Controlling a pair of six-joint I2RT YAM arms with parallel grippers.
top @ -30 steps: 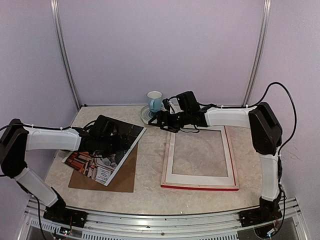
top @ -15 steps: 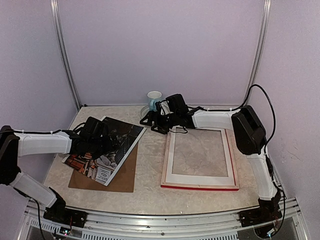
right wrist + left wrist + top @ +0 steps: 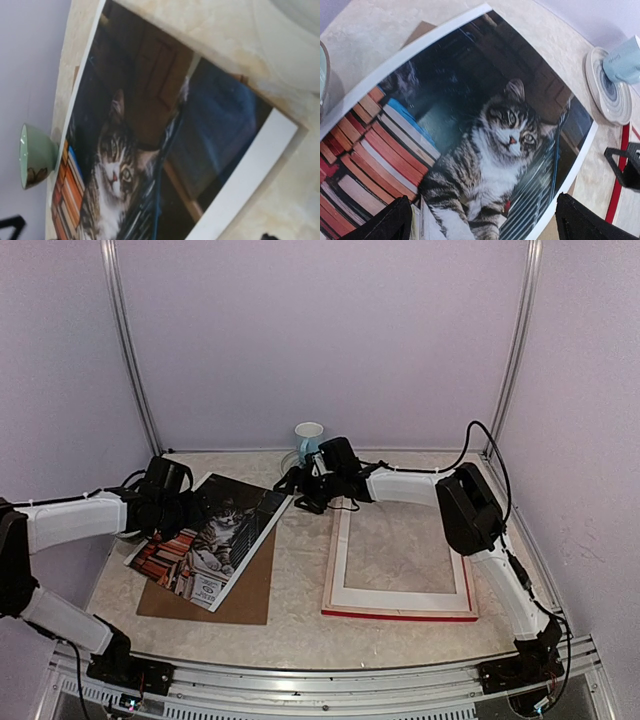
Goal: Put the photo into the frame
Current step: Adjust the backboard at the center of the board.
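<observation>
Faint lettering on the pale blue mug (image 3: 622,60) is too blurred to read, as is the white label at the near corner of the photo (image 3: 215,535). The mug stands on a ringed saucer (image 3: 605,95), its inside unseen. The photo lies face up on a brown backing board (image 3: 245,595), left of the frame (image 3: 337,550). The left gripper (image 3: 482,212) hovers spread over it. The right gripper (image 3: 300,490), jaws apart, holds nothing by its right corner.
</observation>
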